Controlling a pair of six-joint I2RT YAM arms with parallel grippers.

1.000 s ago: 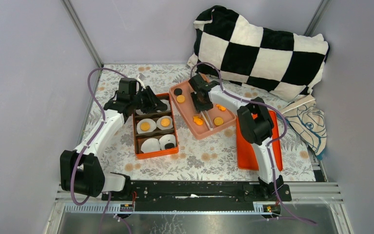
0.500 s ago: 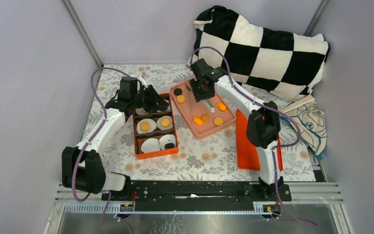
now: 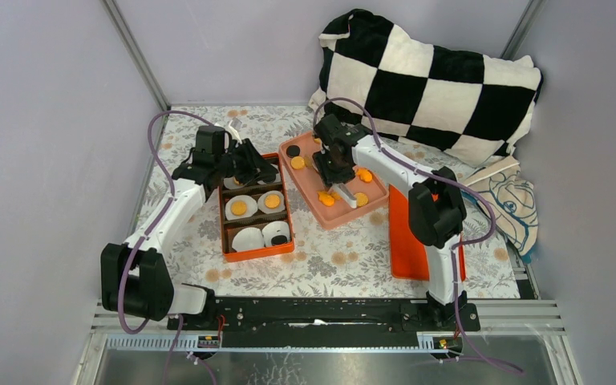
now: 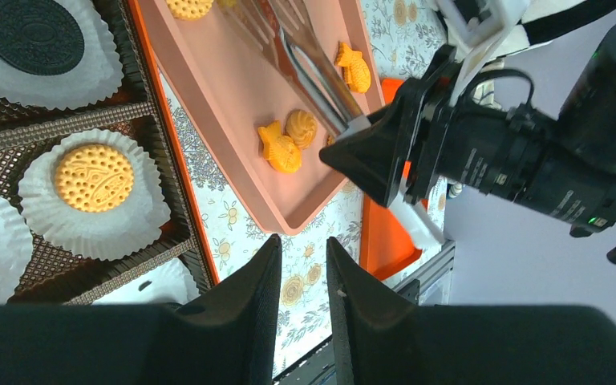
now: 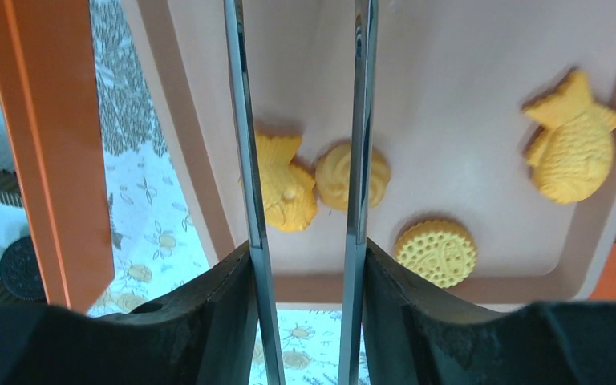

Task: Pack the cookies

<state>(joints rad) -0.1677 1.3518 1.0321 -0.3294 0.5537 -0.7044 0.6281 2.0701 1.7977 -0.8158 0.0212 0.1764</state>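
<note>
The cookies lie on a pink tray [image 3: 333, 218]: a black disc [image 3: 293, 150], orange discs [image 3: 297, 163] and fish shapes [image 3: 326, 198]. My right gripper [image 3: 336, 167] is shut on metal tongs [image 3: 346, 193] over the tray. In the right wrist view the tong blades [image 5: 241, 120] are spread and straddle a fish cookie [image 5: 285, 192] and a swirl cookie [image 5: 338, 172]; a dotted disc [image 5: 435, 253] and another fish [image 5: 569, 152] lie beside them. My left gripper [image 3: 250, 164] hovers over the orange box [image 3: 255, 253], slightly open and empty [image 4: 303, 249]. Paper cups in the box hold an orange cookie [image 4: 94, 176] and a black one [image 4: 32, 36].
An orange lid [image 3: 405, 241] lies right of the tray under the right arm. A black-and-white checked pillow [image 3: 433, 80] sits at the back right, a printed cloth [image 3: 513, 204] at the right edge. Grey walls enclose the floral tablecloth [image 3: 329, 257].
My right gripper swung the tongs to the tray's far end, then back down toward its middle. The left arm has hardly moved.
</note>
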